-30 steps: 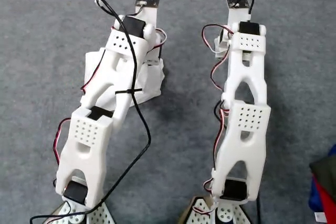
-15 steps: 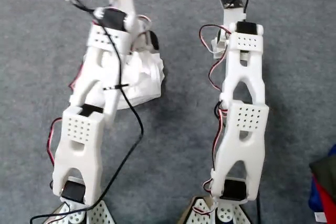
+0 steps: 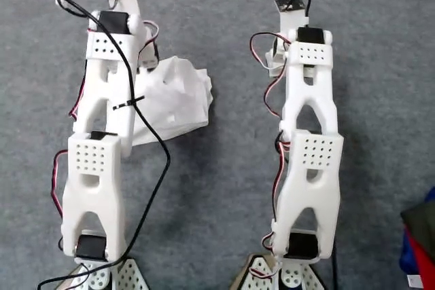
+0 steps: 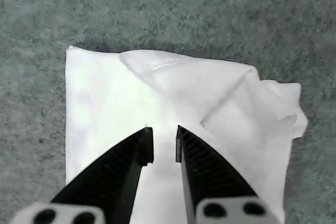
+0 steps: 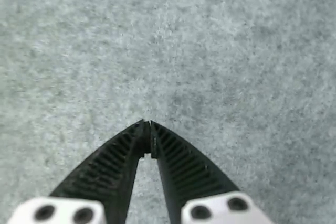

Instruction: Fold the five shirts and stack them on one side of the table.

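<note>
The folded white shirt (image 3: 180, 100) lies flat on the grey table (image 3: 224, 168), partly hidden, so its long side is unclear. The left gripper (image 4: 164, 142) hangs over it, open a crack. The right gripper (image 5: 147, 139) is closed

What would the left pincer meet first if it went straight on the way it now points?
Probably the white shirt, lying directly ahead of the left pincer; the remaining gap is unclear.
</note>
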Action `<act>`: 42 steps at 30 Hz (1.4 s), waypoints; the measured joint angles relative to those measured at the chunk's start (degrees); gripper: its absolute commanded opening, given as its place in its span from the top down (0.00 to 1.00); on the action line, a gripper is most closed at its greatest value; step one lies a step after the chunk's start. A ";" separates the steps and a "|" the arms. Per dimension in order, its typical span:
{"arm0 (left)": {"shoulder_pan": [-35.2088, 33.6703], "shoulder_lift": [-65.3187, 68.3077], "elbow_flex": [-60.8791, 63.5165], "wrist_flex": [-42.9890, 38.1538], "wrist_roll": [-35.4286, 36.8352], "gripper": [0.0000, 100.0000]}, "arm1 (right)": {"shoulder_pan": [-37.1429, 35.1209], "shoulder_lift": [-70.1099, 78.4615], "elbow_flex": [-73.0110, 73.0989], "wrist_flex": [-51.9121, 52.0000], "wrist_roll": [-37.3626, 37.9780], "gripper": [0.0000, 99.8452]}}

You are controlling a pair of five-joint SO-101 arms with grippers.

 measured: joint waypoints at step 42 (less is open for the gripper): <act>2.73 8.18 -4.13 1.76 5.36 0.89 | 0.00 0.00 0.00 0.00 0.00 0.99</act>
